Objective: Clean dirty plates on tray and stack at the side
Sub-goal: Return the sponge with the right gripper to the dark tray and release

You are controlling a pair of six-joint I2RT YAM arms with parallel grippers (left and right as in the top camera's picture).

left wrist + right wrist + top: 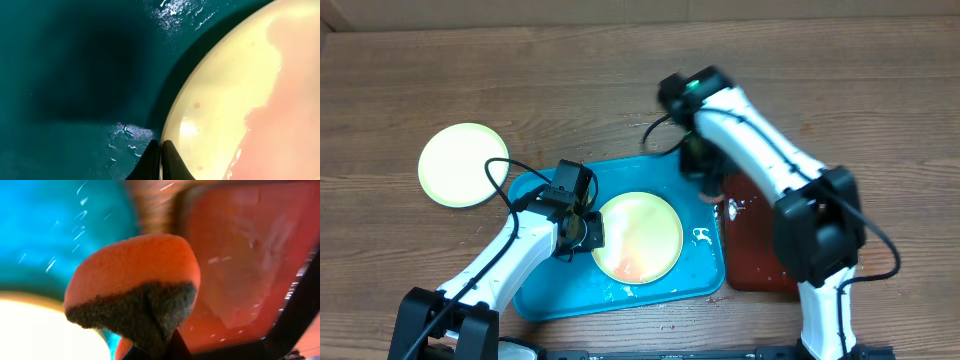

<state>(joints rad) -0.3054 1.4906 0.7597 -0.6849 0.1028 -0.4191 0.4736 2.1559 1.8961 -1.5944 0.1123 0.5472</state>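
Orange sponge (pixel 132 275) pinched in the right gripper (pixel 165 347) at the tray (pixel 698 280) edge; left gripper (pixel 160 157) fully closed, tips at the plate (pixel 240 100) rim.

Robot lab: wooden table (pixel 400 80), left arm (pixel 490 265), right arm (pixel 760 140)

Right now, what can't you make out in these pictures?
- Left wrist: whether the left gripper pinches the plate rim or just touches it; the bottom edge cuts the gripper off.
- Right wrist: the right gripper, mostly covered by the sponge; the red tray is blurred.
- Overhead: the red tray's right side, hidden by the right arm.
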